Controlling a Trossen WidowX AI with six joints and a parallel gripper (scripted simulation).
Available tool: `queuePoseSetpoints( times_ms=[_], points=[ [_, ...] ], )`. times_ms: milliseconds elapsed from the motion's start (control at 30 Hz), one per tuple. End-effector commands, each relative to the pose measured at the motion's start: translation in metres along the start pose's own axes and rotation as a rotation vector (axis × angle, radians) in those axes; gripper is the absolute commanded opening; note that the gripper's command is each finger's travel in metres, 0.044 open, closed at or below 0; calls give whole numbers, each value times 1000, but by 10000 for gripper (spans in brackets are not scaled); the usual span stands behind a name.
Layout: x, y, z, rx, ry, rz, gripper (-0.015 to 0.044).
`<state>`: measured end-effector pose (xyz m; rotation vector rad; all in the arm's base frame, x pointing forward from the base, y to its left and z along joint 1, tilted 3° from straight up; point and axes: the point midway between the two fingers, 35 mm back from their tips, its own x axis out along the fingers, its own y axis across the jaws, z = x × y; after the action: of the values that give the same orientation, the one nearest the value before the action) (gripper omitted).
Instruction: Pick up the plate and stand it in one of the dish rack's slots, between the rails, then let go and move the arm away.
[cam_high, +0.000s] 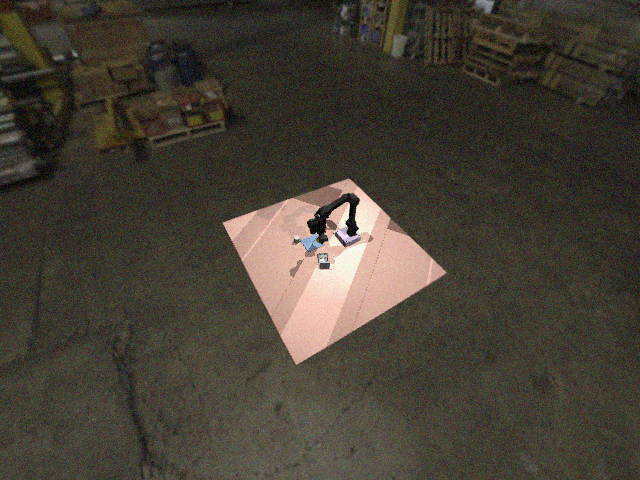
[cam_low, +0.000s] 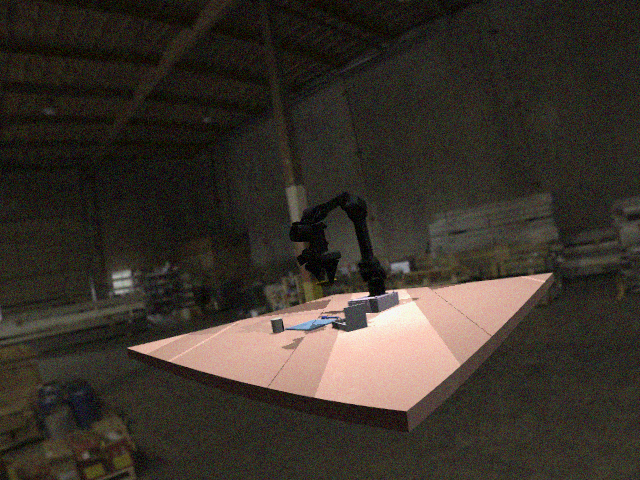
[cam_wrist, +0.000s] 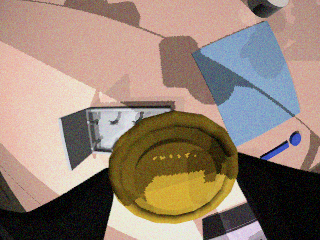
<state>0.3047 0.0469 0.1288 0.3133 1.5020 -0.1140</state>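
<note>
The yellow round plate (cam_low: 325, 282) (cam_wrist: 175, 190) is held off the table and lies roughly level. My gripper (cam_high: 322, 239) (cam_low: 327, 281) (cam_wrist: 173, 168) is shut on it, with one black finger at each side of its rim. The grey dish rack (cam_high: 323, 263) (cam_low: 355, 317) (cam_wrist: 75, 142) stands on the table, with a tall wall at one end and small dark rails inside. In the wrist view the rack is left of the plate, which hides part of it. The slots there are empty where they show.
A blue mat (cam_high: 309, 244) (cam_low: 310, 324) (cam_wrist: 270, 80) lies beside the rack. A grey cup (cam_high: 296, 239) (cam_low: 277, 325) (cam_wrist: 267, 7) stands past the mat's far edge. A blue spoon-like piece (cam_wrist: 275, 150) lies by the mat's near edge. The arm's pale base (cam_high: 347, 236) (cam_low: 385, 301) is behind.
</note>
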Motion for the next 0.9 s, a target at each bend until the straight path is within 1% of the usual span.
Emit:
queuePoseSetpoints(
  times_ms=[0,433,867],
  points=[
    [16,4,8,-46,-7,73,0],
    [64,18,34,-236,-108,357,0],
    [93,22,45,-459,-290,601,0]
  ],
)
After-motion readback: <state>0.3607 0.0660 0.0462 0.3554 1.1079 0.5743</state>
